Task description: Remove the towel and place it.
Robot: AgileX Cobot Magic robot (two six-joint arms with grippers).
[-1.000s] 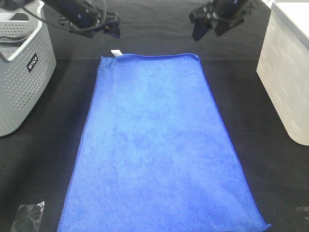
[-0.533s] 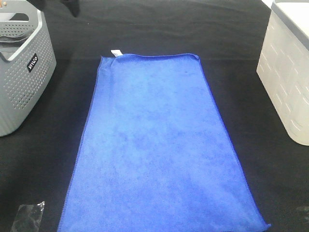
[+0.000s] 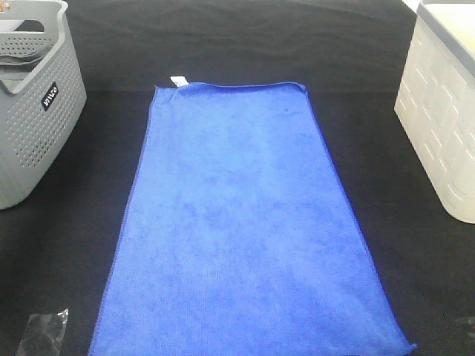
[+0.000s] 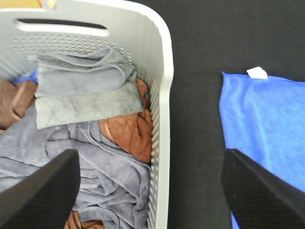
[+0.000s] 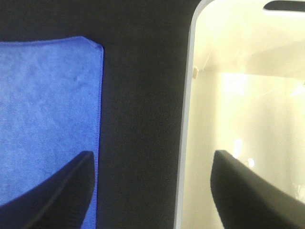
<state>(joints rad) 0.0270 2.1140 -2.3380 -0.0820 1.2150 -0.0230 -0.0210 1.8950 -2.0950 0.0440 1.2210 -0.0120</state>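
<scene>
The royal-blue towel [image 3: 245, 222] lies spread flat on the black table, its white tag [image 3: 178, 81] at the far left corner. Neither gripper shows in the exterior high view. In the left wrist view my left gripper [image 4: 150, 162] is open and empty above the grey basket's rim [image 4: 162, 95], with the towel's tagged corner [image 4: 267, 124] off to one side. In the right wrist view my right gripper [image 5: 153, 157] is open and empty over the black strip between the towel's other far corner [image 5: 47, 105] and the white bin [image 5: 238, 119].
The grey perforated basket [image 3: 33, 111] stands at the left and holds grey and brown cloths [image 4: 86, 90]. A white bin [image 3: 441, 111] stands at the right edge. A crumpled clear wrapper [image 3: 44, 334] lies at the front left.
Both arms have pulled back from above the towel's far edge and left the exterior high view. The towel has not moved.
</scene>
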